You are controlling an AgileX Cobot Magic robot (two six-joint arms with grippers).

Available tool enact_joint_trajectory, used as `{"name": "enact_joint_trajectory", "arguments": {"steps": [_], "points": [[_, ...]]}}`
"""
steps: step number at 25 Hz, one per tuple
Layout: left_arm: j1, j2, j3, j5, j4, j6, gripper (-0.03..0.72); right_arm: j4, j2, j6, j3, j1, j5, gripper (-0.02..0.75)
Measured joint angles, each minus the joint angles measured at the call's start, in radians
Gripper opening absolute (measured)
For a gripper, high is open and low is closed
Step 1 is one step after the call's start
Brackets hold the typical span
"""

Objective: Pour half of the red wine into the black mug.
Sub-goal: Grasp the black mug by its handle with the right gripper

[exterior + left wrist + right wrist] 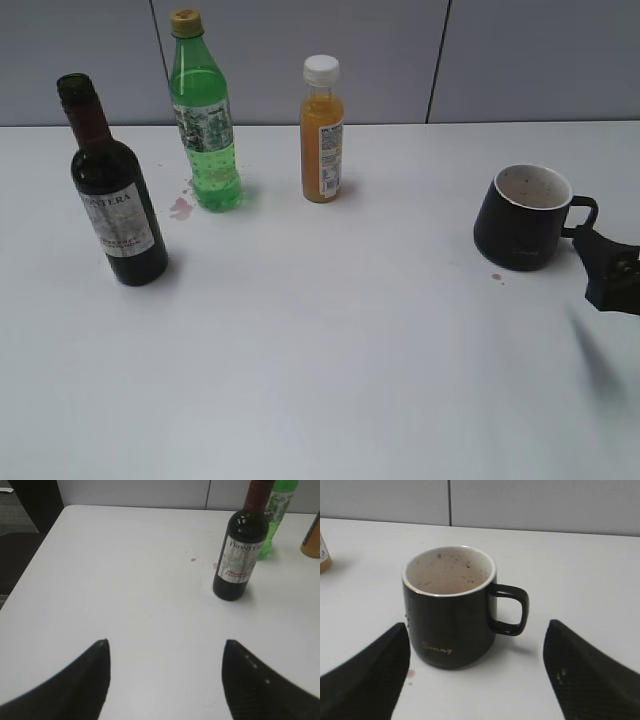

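Observation:
The red wine bottle point(115, 195), dark glass with a long neck and white label, stands uncapped at the left of the table; it also shows in the left wrist view point(240, 555). The black mug point(524, 217) stands at the right, white stained inside, handle pointing right; it also shows in the right wrist view point(451, 607). My left gripper point(165, 647) is open and empty, well short of the bottle. My right gripper point(477, 630) is open and empty, just in front of the mug; its tip shows at the right edge of the exterior view point(610, 270).
A bright green plastic bottle point(205, 115) and a small orange juice bottle point(322, 130) stand at the back of the white table point(320, 350). Small pink stains point(180, 207) lie beside the green bottle and by the mug point(410, 673). The table's left edge point(30, 555) is near.

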Motion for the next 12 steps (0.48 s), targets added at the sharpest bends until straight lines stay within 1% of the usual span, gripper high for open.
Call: {"name": "enact_joint_trajectory", "arguments": {"steps": [5,9,12], "points": [[0.000,0.000,0.000,0.000,0.000,0.000,0.517,-0.188,0.009,0.011,-0.003,-0.186,-0.001,0.650],[0.000,0.000,0.000,0.000,0.000,0.000,0.517,-0.308,0.025,0.040,-0.040,-0.276,-0.002,0.651],[0.000,0.000,0.000,0.000,0.000,0.000,0.517,-0.349,0.081,0.051,-0.078,-0.301,-0.004,0.651]]}}
